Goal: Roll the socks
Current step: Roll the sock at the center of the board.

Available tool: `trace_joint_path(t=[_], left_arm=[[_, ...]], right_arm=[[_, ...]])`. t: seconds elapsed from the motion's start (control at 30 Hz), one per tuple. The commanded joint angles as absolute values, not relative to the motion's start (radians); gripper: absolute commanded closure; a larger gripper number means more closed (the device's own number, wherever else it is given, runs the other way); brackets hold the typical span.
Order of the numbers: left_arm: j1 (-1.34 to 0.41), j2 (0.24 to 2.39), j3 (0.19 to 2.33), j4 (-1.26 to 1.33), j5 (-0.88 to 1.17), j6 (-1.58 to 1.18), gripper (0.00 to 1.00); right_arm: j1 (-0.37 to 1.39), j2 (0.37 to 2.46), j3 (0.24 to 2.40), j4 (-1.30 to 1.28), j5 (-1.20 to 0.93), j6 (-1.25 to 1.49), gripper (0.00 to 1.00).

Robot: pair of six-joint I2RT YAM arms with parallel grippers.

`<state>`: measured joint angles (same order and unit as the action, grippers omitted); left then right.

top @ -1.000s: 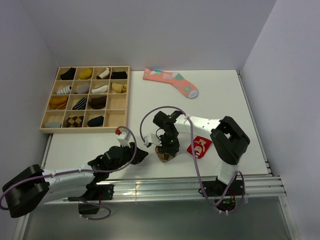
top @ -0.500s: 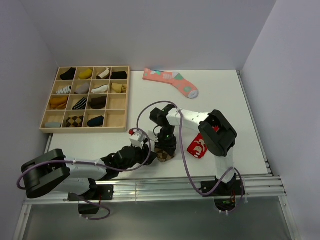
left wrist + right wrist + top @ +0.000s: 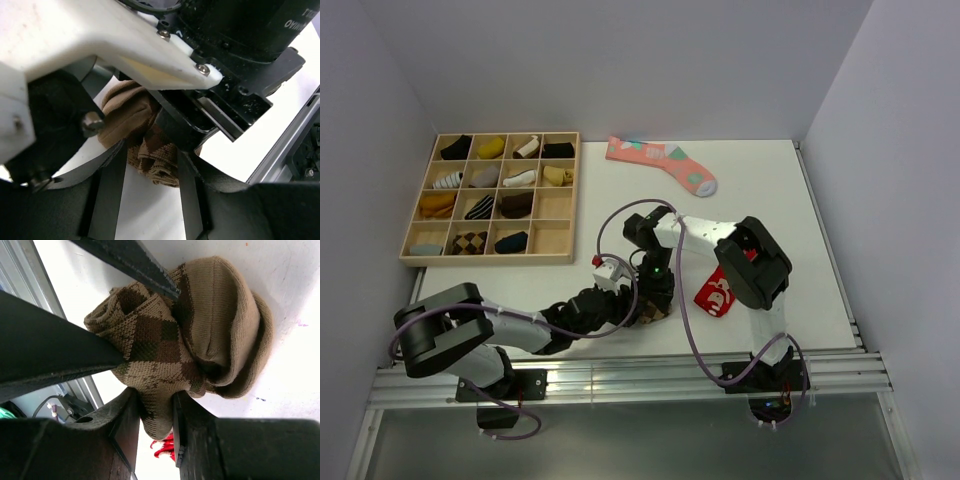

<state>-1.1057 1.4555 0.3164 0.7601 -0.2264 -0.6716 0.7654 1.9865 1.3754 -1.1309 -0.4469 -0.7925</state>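
- Sock of soft brown-and-tan argyle knit (image 3: pixel 165 340) sits bunched in a loose lump on the white table (image 3: pixel 770 200), close to the near edge and right under both wrists.
- left gripper (image 3: pixel 150 160) comes in low from the left, its black fingers spread apart either side of the lump, not squeezing it.
- right gripper (image 3: pixel 155 405) is clamped on a fold of that same sock.
- near it on the right: red sock with a white figure (image 3: pixel 720 293).
- further back left, wooden divided tray (image 3: pixel 485 259), rolled socks in most compartments.
- way back, pink sock with teal patches (image 3: pixel 662 163), lying flat.
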Motion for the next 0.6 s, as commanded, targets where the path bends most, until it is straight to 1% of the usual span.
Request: trace_joint_path(t=[0.0,0.57], left_arm=[[-1.112,1.477,0.334,0.877,-0.199,-0.658,0.50],[-1.109,1.589,0.334,0.986,-0.107,-0.678,0.47]], right_arm=[[0.775,2.046,1.359,-1.108,-0.411,-0.799,0.84],[0.773,2.056,1.367,-1.104,-0.419,-0.779,0.84]])
